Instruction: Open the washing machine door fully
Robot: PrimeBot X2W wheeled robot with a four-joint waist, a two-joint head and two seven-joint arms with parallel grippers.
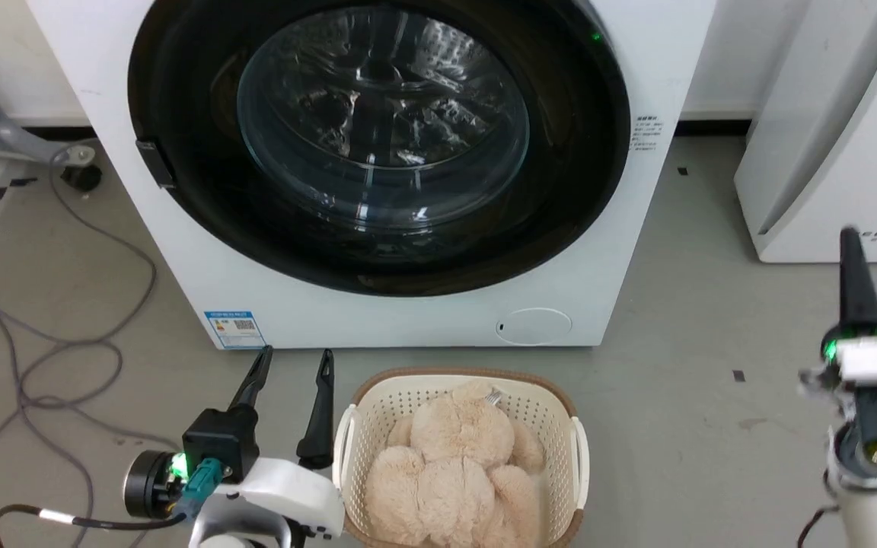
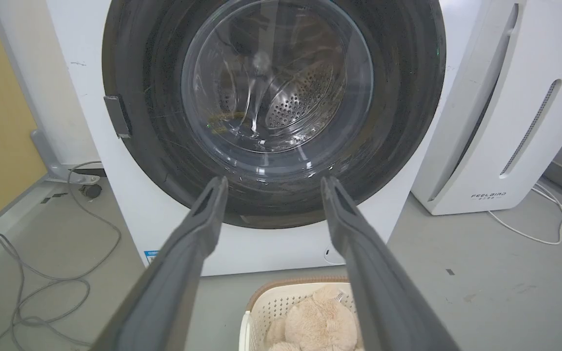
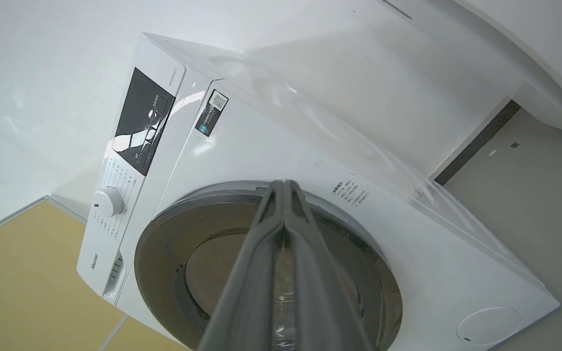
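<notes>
1. Two claws sit at the bottom of the frame. My left gripper (image 1: 294,354), lower left, is empty with its fingers spread wide and aimed up at the machine, ready to hook something, I'd guess.
2. My right gripper (image 1: 849,236), lower right, is pinched together on nothing and moving, off to the side.
3. Bottom centre, the basket (image 1: 454,373) with a plush toy (image 1: 446,457) is probably waiting for loading.
4. Beyond it, upper middle, the washing machine door (image 1: 381,144) is closed flush on the washing machine (image 1: 408,320). Its catch (image 1: 155,164) is on the left edge, so likely my left's job.
</notes>
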